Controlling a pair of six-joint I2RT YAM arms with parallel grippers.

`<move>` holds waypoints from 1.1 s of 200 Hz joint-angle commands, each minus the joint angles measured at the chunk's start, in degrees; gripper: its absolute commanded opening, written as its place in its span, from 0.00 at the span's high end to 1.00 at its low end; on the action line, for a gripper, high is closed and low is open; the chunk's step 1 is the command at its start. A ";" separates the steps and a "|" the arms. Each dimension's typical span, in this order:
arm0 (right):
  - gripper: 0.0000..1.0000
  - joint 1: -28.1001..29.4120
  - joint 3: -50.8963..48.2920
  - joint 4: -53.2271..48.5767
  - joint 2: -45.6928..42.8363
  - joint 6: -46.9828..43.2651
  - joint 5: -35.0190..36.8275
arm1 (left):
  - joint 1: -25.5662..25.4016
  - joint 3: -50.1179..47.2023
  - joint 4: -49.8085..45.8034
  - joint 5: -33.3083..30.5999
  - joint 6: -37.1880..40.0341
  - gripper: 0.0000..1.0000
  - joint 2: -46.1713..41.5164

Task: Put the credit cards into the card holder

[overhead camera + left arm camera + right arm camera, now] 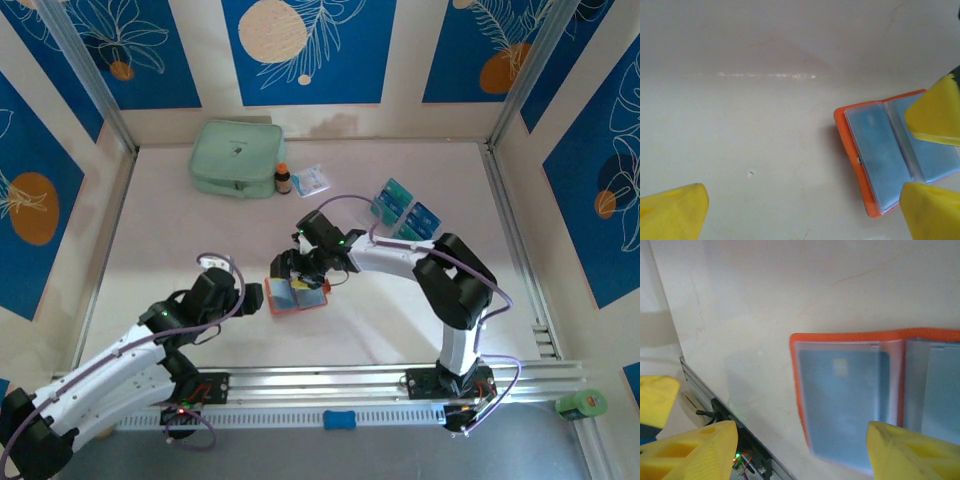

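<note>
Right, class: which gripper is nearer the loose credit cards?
Right. The right gripper is over the card holder, left of the credit cards; the left gripper sits farther left, beyond the holder.

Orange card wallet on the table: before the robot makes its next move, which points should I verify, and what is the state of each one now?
1. Orange folding card wallet lies open with its clear pockets up: ok.
2. Right end effector is open and empty above the wallet: ok.
3. Left end effector is open beside the wallet: ok. Whether it pins the wallet: cannot tell.
4. All small teal and blue plastic cards are loaded: not ok. Several lie loose on the white table, to the right of the wallet.
5. A pocket is free: cannot tell. One pocket in the right wrist view seems to hold a bluish card.
</note>
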 commanded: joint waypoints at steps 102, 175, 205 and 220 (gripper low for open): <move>0.34 -7.14 -0.04 -26.27 -6.40 -19.23 16.66 | 2.86 13.08 4.81 5.49 7.70 0.00 17.69; 0.46 -7.15 2.53 -25.83 0.46 -19.50 16.82 | 4.66 15.53 9.89 10.15 9.50 0.00 25.57; 0.59 -7.08 3.27 -25.77 1.46 -18.99 16.71 | 5.74 14.43 12.01 11.95 9.45 0.00 26.77; 0.67 -7.16 3.25 -25.56 1.63 -18.70 16.81 | 6.13 13.86 12.73 12.55 9.41 0.00 27.22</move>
